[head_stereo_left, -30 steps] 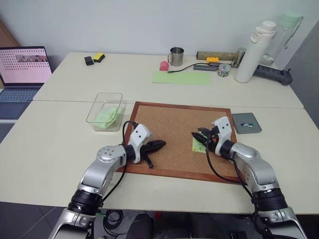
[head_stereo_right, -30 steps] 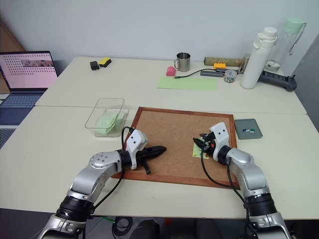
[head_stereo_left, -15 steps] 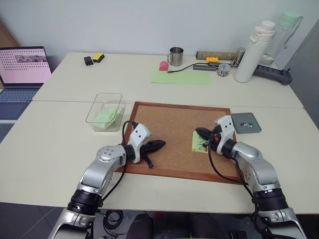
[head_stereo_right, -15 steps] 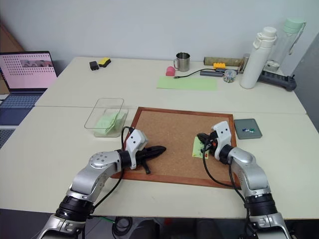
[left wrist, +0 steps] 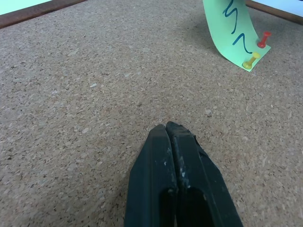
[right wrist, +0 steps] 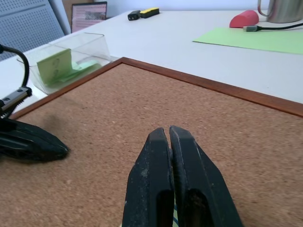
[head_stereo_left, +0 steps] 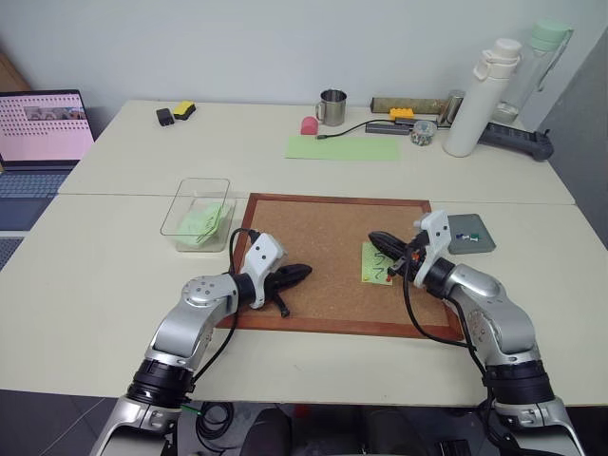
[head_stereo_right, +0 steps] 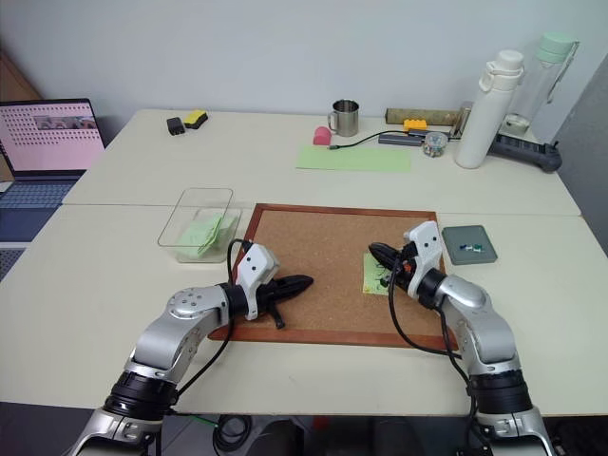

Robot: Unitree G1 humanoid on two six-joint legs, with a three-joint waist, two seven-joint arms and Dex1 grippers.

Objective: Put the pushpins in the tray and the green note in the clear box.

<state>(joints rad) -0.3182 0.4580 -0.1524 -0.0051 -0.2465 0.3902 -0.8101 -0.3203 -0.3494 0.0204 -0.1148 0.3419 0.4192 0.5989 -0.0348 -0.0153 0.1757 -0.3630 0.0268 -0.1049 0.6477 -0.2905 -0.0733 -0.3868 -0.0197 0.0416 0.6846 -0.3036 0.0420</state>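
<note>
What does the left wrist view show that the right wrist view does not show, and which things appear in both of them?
The left wrist view has the green note, lifting off the board, with a red pushpin and a yellow pushpin at its lower edge.

The right wrist view has the clear box with green paper inside, the large green sheet, a pink object, a metal mug, and the left tool resting shut on the board.

Both have the cork board and a shut tool of their own arm, such as the right tool.

Right end effector (head_stereo_left: 380,240) closed and rose.
</note>
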